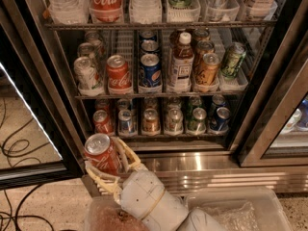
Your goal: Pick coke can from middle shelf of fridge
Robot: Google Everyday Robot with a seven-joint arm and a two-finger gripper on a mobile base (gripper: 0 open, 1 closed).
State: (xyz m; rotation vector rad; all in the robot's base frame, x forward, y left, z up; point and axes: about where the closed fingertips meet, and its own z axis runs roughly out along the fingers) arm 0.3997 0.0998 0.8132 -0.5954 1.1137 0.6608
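Observation:
My gripper [107, 166] is shut on a red coke can [101, 154] with white script and a silver top. It holds the can upright, low in front of the fridge's ribbed steel base [207, 170], left of centre. The fridge [269, 105] stands open. Its middle shelf [159, 94] carries a second red can [118, 73], a blue Pepsi can [150, 71], a tea bottle [181, 61] and other cans. The white arm runs down to the bottom edge.
The top rack holds large bottles and a red Coca-Cola can [103, 1]. The bottom rack [159, 134] holds shorter cans. The open glass door [29, 129] stands at the left, with black cables on the floor. A clear plastic bin [245, 208] sits at the bottom.

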